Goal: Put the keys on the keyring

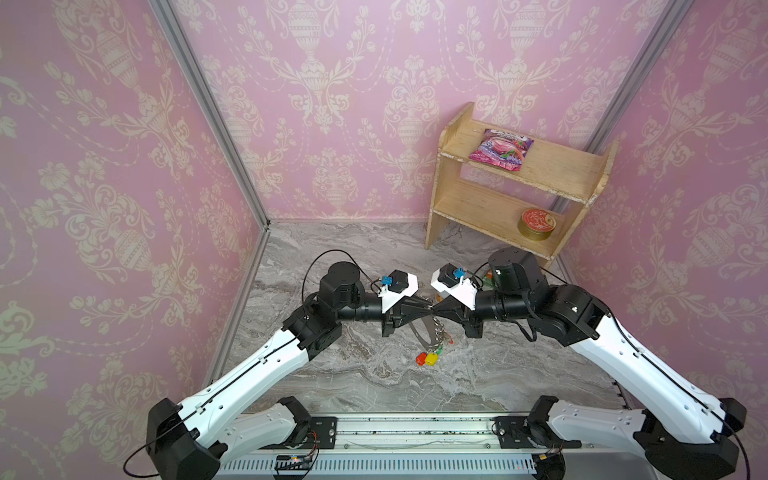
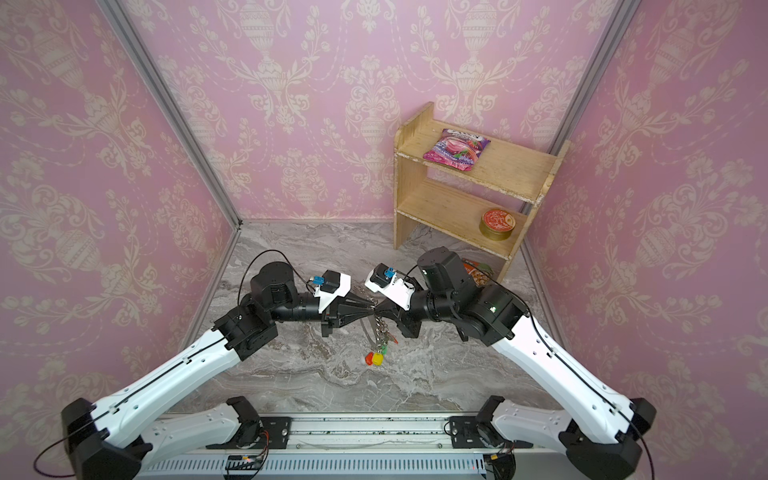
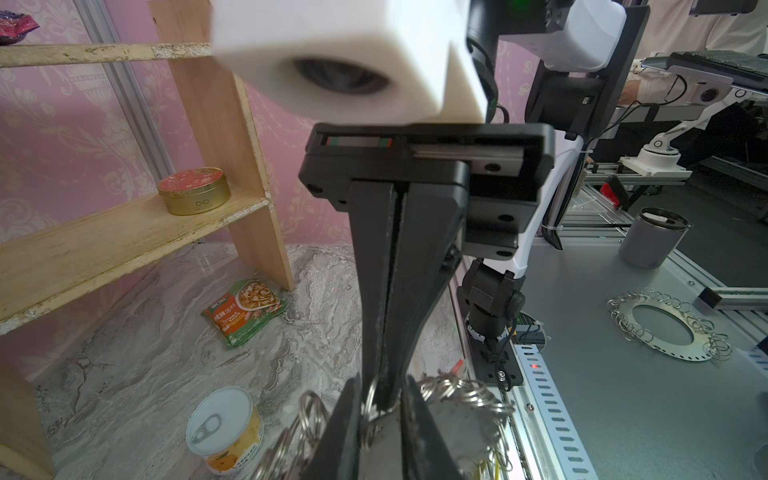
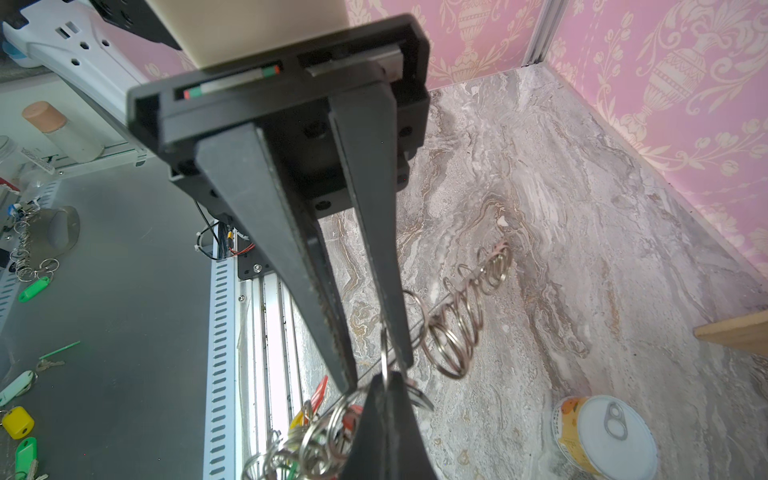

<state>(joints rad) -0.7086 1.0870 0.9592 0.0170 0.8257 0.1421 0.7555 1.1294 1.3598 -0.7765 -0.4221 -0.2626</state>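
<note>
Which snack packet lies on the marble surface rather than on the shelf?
The green-and-orange packet, beside the wooden shelf; the pink packet lies on its top board.

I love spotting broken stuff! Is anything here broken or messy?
The wooden shelf has chipped, flaky white front edges. A green snack packet lies on the table beside its foot, not on a board.

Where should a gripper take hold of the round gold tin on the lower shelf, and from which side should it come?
Probably the gold tin is best pinched across its low round side wall, coming level from the open front of the wooden shelf. It sits flat, red lid up, and the upper board stands above it, so a drop from above looks blocked.
</note>
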